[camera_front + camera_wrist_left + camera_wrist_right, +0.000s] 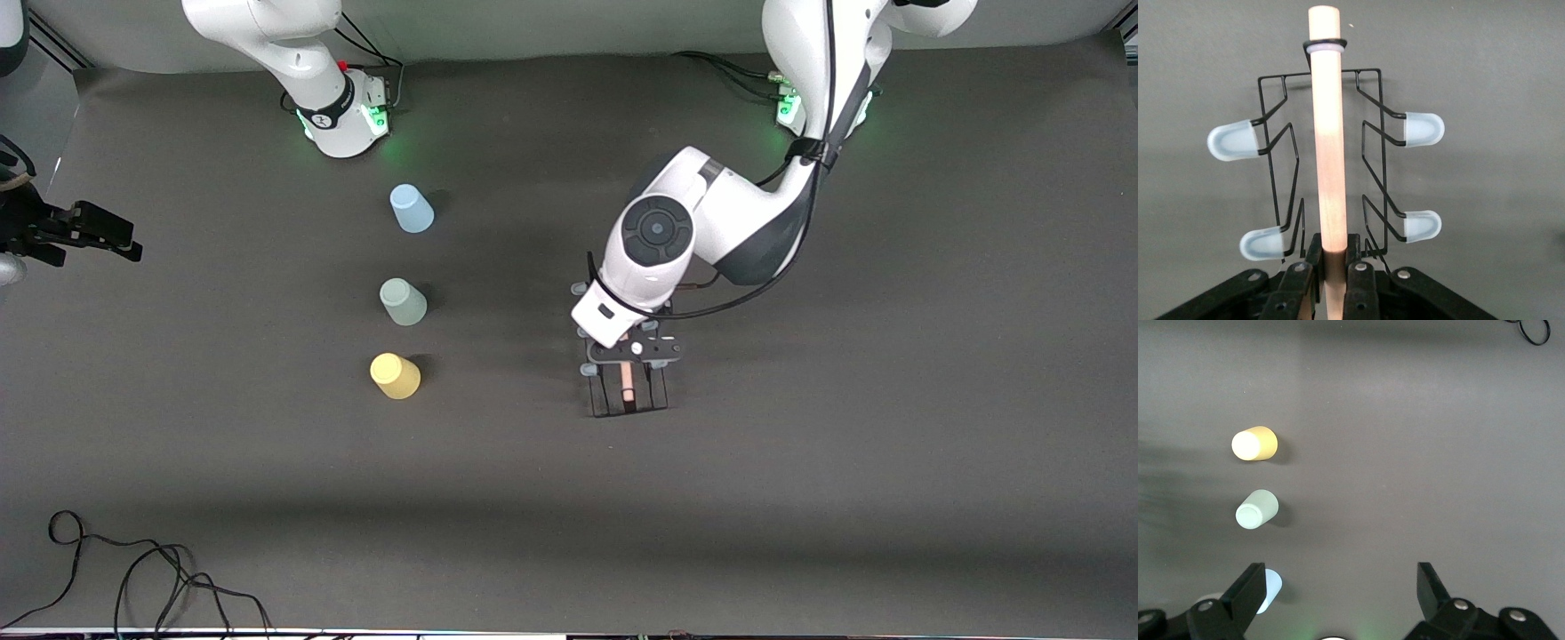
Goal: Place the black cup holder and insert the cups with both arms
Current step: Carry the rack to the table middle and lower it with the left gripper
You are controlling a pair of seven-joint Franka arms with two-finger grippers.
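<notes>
The black cup holder [629,396] is near the table's middle, toward the left arm's end. My left gripper [629,349] is shut on its light wooden rod handle [1327,133], right above the rack. Four pale-tipped prongs [1425,129] stick out sideways in the left wrist view. I cannot tell whether the rack touches the table. Three cups stand in a row toward the right arm's end: light blue [412,209], grey-green [404,301] and yellow [395,375], the yellow nearest the front camera. My right gripper [1341,577] hangs open and empty high above the table, its black fingers [111,236] at the front view's edge.
Loose black cables [133,569] lie by the table's edge nearest the front camera, at the right arm's end. The right arm's green-lit base [348,116] stands just past the blue cup. A dark grey mat [800,498] covers the table.
</notes>
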